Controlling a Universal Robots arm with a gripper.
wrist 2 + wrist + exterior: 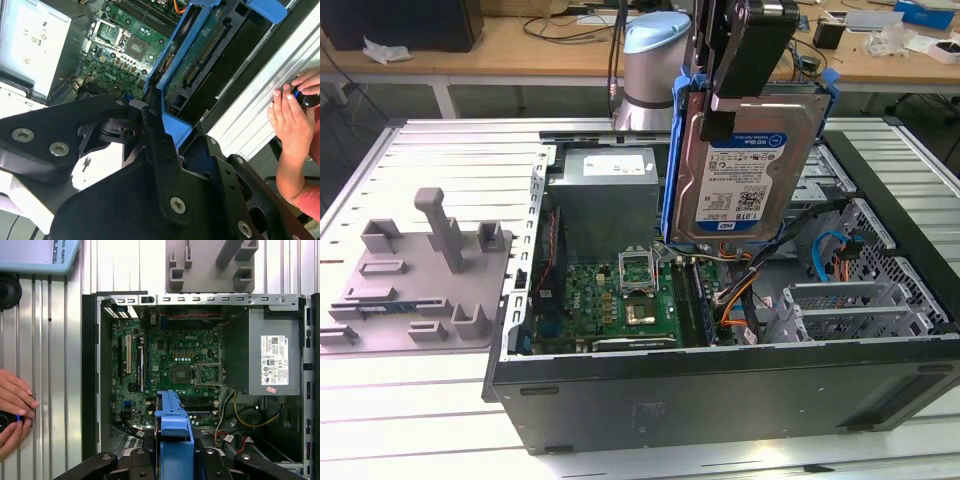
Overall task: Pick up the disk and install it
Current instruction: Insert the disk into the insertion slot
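Black fingers pinching disk: silver, blue-white label, blue carrier rail, upright above open case.

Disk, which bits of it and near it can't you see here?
Exterior view: the fingers cover a top corner of the disk, and the disk hides the case part behind it.
Second wrist view: the disk's far end is cut off by the picture edge.
First wrist view: the disk's label is out of sight; its end faces the camera.
Both wrist views: the hand mostly covers the small thing it holds.
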